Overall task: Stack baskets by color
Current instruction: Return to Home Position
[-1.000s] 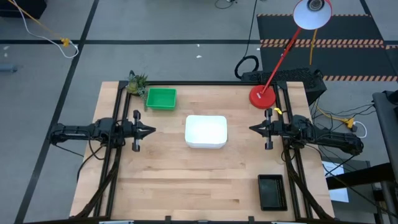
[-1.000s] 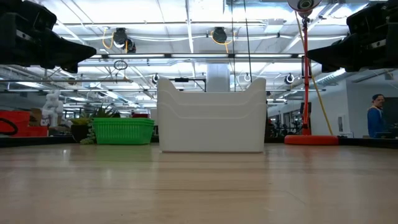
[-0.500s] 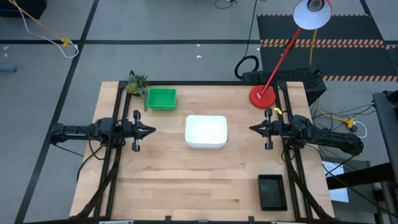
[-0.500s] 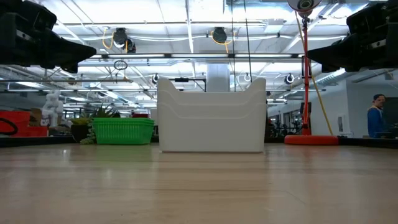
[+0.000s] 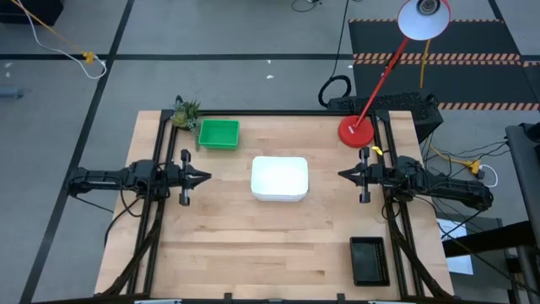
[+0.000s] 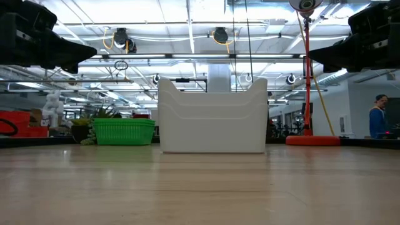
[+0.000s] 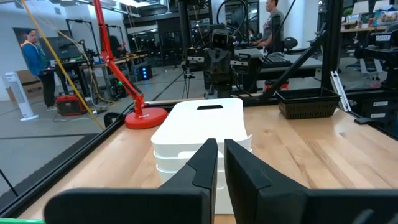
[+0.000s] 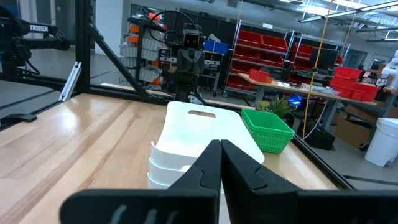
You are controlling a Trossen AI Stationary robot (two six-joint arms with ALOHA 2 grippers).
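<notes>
White baskets point(image 5: 279, 178) sit stacked directly between the left gripper point(image 5: 202, 177) and right gripper point(image 5: 344, 175), both pinched closed and empty; green baskets point(image 5: 219, 133) stand piled off the left gripper's side; black baskets point(image 5: 369, 260) lie farther, beside the right arm; sorting looks complete, with the arms already parked.

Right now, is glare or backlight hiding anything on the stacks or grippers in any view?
High view: the white stack glares flat white, its layers lost; the black stack reads as one dark block. Low view: left gripper and right gripper are dark silhouettes against bright ceiling lights. Left wrist view: the white stack's three rims show.
</notes>
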